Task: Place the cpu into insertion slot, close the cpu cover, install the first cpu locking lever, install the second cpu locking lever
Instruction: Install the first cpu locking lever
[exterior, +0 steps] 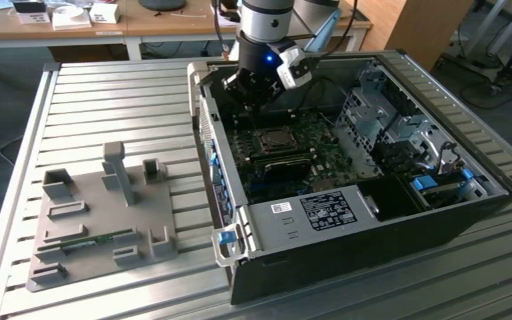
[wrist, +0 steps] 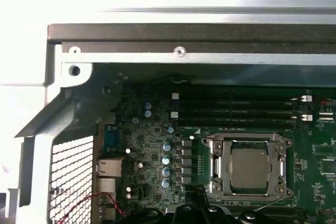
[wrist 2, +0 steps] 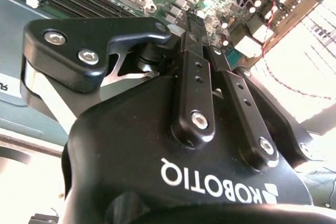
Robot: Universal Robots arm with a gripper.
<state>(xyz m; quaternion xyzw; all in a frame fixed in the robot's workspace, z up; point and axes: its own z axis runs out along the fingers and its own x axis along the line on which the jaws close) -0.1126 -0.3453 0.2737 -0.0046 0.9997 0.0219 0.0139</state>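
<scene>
The cpu [wrist: 250, 168] lies in its socket on the green motherboard [wrist: 152, 156], its silvery top showing through the window of the cpu cover [wrist: 219, 167], which lies flat over it. A thin wire locking lever [wrist: 273, 206] runs along the socket edge nearest my gripper. In the exterior view the socket with the cpu [exterior: 277, 139] sits mid-board inside the open computer case [exterior: 345, 220]. My gripper [exterior: 251, 110] hangs just above the board beside the socket, toward the case's rear wall. Its fingers [wrist 2: 195, 51] meet at the tips and are shut, with nothing visible between them. The gripper [wrist: 198, 196] is apart from the cover.
Memory slots [wrist: 236, 109] run beside the socket. Case walls [exterior: 205, 127] and drive cages [exterior: 399, 130] hem in the board. A grey fixture plate [exterior: 105, 213] stands on the slatted table at the exterior view's left. A red cable [wrist: 84, 205] lies by the rear ports.
</scene>
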